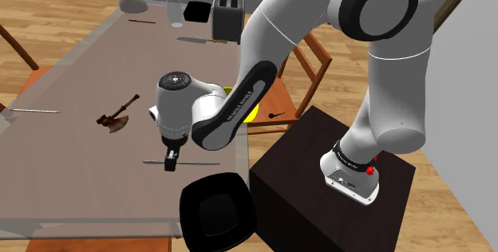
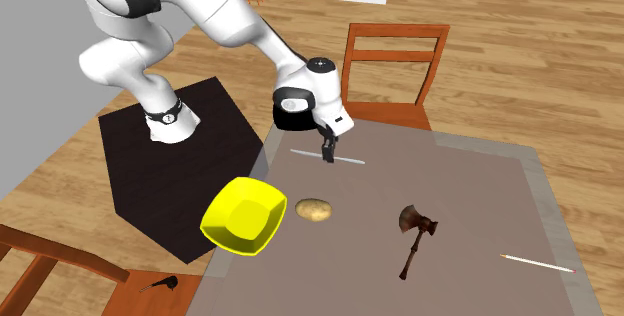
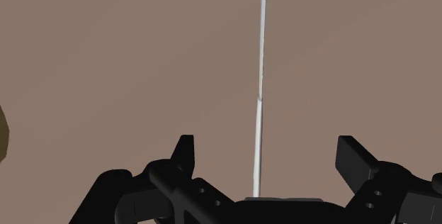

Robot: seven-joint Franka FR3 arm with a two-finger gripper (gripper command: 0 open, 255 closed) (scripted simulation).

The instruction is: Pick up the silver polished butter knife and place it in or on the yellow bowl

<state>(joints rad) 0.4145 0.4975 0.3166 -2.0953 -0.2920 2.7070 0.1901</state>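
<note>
Knife [image 3: 258, 81] lies flat on the table [image 2: 460, 194], running between the gripper's [image 3: 273, 152] wide-spread fingers, which do not touch it. Grasp, lift and carry all appear left to do; the bowl [image 2: 245, 214] sits empty at the table's edge.

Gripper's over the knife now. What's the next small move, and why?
Probably close the fingers. The gripper is open and straddles the butter knife, which runs between the fingers touching neither; in the second exterior view the tips look down at the level of the table. If not, lower slightly first.
</note>
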